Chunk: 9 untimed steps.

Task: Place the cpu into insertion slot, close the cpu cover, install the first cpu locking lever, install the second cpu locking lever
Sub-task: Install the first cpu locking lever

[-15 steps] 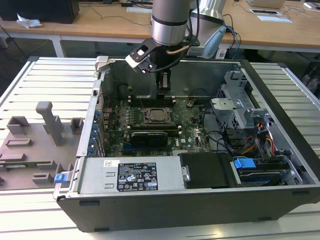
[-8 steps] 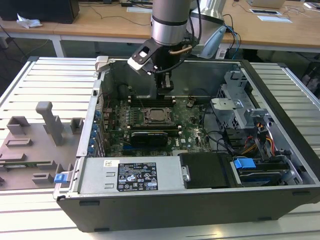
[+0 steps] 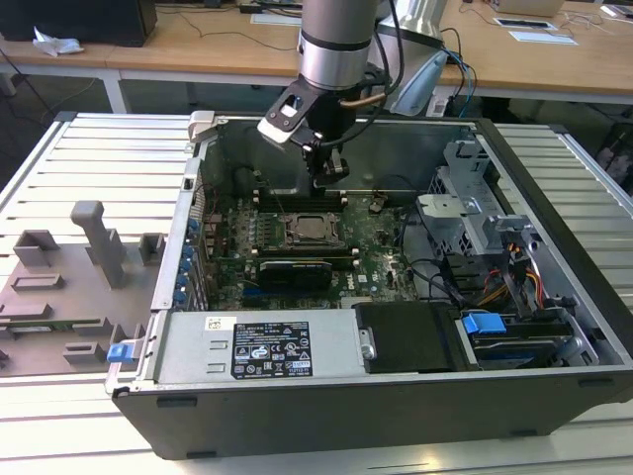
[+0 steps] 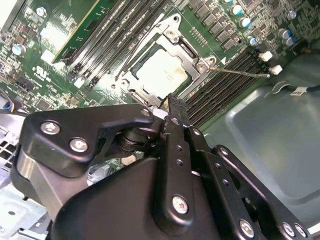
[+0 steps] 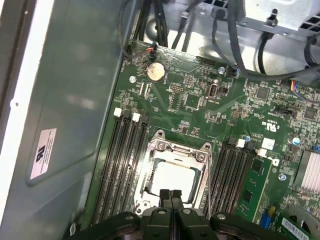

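One arm [image 3: 336, 40], reaching down into one open case [image 3: 396, 416] on a slatted worktop [image 3: 89, 148]. At its tip, one end effector [image 3: 331, 178]: clenched, both fingers [image 5: 164, 197] pressed flat together, grasping nothing. Poised over the green board [image 5: 200, 107], with the fingertips close above one edge of the cover [image 5: 181, 148]; touching it or not, hard to say.

One cpu [image 5: 173, 181], dull silver, seated flat in the slot [image 5: 149, 180] near the middle of the board. One cover, a silvery frame, lying flat around the chip, metal top showing through the window.

Two banks of memory slots [image 5: 127, 165], one on each side of the slot. In the second wrist view, one thin lever [image 4: 242, 73], sticking out from a corner of the cover across the neighbouring bank, toward the case wall.

Elsewhere on the board: one round battery [image 5: 155, 71], well apart from the slot, and one long black card [image 3: 294, 269], just beside the slot on the side away from the end effector.

Outside the case, on the exterior view's left: one grey fixture [image 3: 59, 287] with one tall upright post and several low holders, resting on the worktop.
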Available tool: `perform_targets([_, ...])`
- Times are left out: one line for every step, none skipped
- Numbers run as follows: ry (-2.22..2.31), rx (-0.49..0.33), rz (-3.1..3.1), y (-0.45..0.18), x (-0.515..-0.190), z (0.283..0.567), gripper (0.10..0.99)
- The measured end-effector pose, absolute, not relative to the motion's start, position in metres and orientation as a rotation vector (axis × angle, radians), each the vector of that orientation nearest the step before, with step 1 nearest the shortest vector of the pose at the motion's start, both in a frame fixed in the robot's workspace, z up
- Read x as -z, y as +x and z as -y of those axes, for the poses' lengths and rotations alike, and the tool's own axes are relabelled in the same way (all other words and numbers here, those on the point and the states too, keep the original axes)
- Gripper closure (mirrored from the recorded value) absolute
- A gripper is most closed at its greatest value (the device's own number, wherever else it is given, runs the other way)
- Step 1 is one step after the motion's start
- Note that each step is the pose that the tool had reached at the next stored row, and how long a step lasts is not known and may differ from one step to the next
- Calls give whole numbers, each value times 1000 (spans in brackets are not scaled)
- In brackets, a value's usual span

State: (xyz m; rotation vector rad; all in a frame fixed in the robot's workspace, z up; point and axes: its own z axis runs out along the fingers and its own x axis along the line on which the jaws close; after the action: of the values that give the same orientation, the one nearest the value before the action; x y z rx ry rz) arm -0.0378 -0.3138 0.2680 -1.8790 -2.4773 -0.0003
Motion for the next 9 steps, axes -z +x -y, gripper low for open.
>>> perform_targets([-1864, 0, 2488, -38, -268, 314, 980])
perform_targets([-1853, 0, 2497, -38, -268, 314, 980])
perform_targets([-1833, -1, 2511, -38, -268, 314, 980])
perform_targets([-1822, -1, 2520, -38, -268, 314, 980])
perform_targets([-1796, -1, 2538, -38, -268, 314, 980])
perform_targets([-1776, -2, 2552, -38, -268, 314, 980])
perform_targets([-1766, -2, 2559, -38, -268, 314, 980])
perform_targets([-1740, -2, 2577, -38, -268, 314, 980])
perform_targets([-1721, -3, 2590, -38, -268, 314, 980])
